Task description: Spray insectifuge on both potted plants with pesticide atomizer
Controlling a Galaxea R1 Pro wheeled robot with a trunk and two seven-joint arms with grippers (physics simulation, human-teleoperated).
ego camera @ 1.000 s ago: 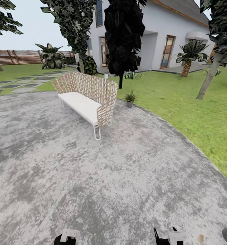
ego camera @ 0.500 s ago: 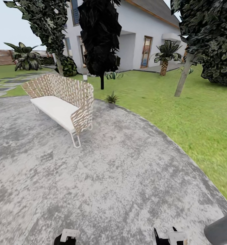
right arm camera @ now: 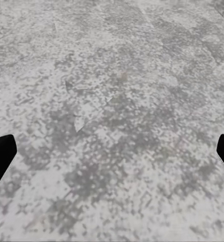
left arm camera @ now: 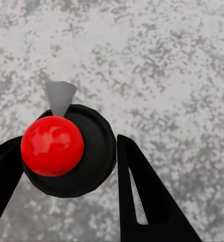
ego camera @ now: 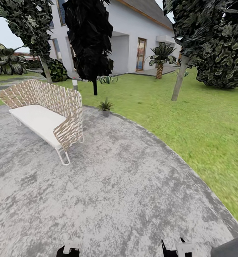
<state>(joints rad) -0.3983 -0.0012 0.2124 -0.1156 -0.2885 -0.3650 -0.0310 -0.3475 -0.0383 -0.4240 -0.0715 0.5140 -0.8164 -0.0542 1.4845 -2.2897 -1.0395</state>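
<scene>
Seen end-on in the left wrist view, a round dark bottle with a red ball top and a pale grey cone nozzle, the pesticide atomizer (left arm camera: 86, 166), sits between the black fingers of my left gripper (left arm camera: 69, 146), which is shut on it. My right gripper (right arm camera: 116, 146) is open over bare paving. Both grippers also peek in at the head view's lower edge, left gripper (ego camera: 70, 248) and right gripper (ego camera: 177, 248). One small potted plant (ego camera: 105, 104) stands at the patio's far rim. A second low rosette (ego camera: 107, 79) grows further back near the house.
A wicker bench (ego camera: 44, 114) with a white cushion stands on the grey patio (ego camera: 126, 185) to my left. Green lawn (ego camera: 204, 125) spreads to the right. A dark tree (ego camera: 90, 39), a slanted trunk (ego camera: 177, 82) and a big bush (ego camera: 222, 53) rise beyond. A grey object (ego camera: 233, 250) intrudes at the lower right.
The head camera has swung right, so the bench, plant and house sit further left in the picture. Both grippers keep their place at the lower edge.
</scene>
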